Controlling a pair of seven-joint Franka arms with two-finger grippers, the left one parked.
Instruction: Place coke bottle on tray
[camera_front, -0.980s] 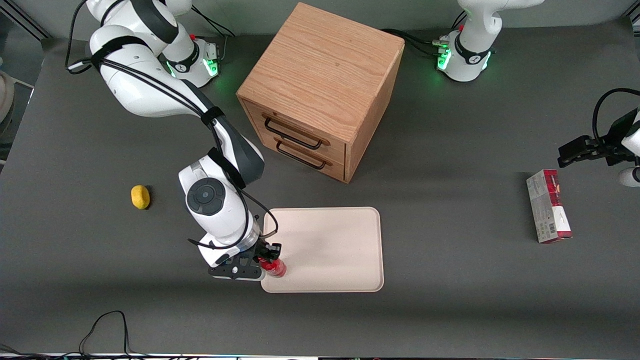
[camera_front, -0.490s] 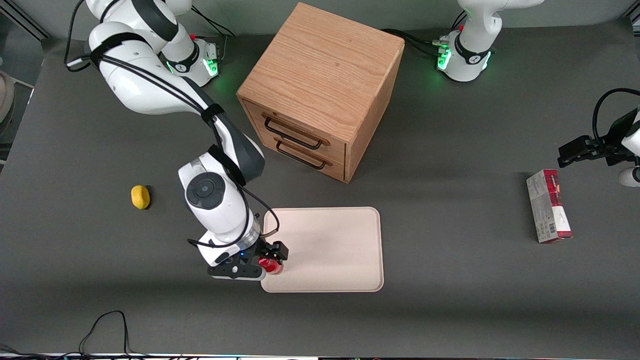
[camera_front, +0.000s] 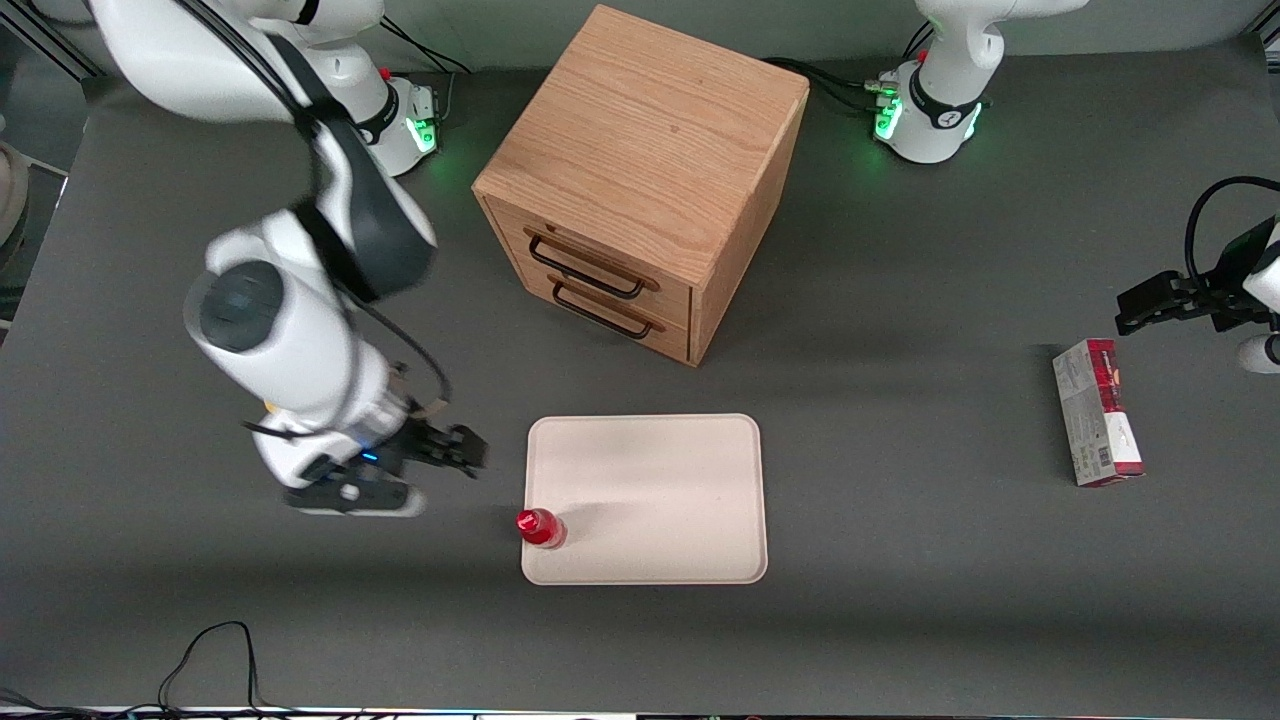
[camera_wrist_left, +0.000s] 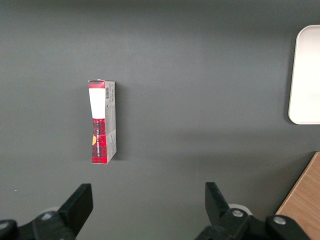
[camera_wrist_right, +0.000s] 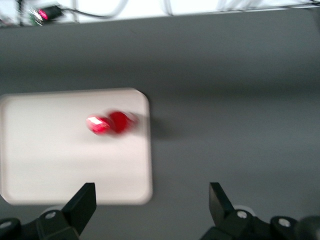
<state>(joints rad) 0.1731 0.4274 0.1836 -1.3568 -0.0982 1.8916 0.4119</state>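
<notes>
The small red coke bottle (camera_front: 541, 528) stands upright on the cream-white tray (camera_front: 660, 490), at the tray's corner nearest the front camera on the working arm's side. It also shows in the right wrist view (camera_wrist_right: 111, 123), standing on the tray (camera_wrist_right: 55, 155) near its corner. My gripper (camera_front: 462, 447) is open and empty. It hangs above the bare table beside the tray, apart from the bottle and toward the working arm's end. In the right wrist view its fingers (camera_wrist_right: 84, 200) stand wide apart with nothing between them.
A wooden two-drawer cabinet (camera_front: 640, 180) stands farther from the front camera than the tray. A red-and-grey carton (camera_front: 1096, 412) lies toward the parked arm's end and shows in the left wrist view (camera_wrist_left: 102, 121). The working arm covers the yellow lemon's spot.
My gripper has let go of the bottle, risen and swung away from the tray toward the working arm's end. The bottle stays standing on the tray's corner.
</notes>
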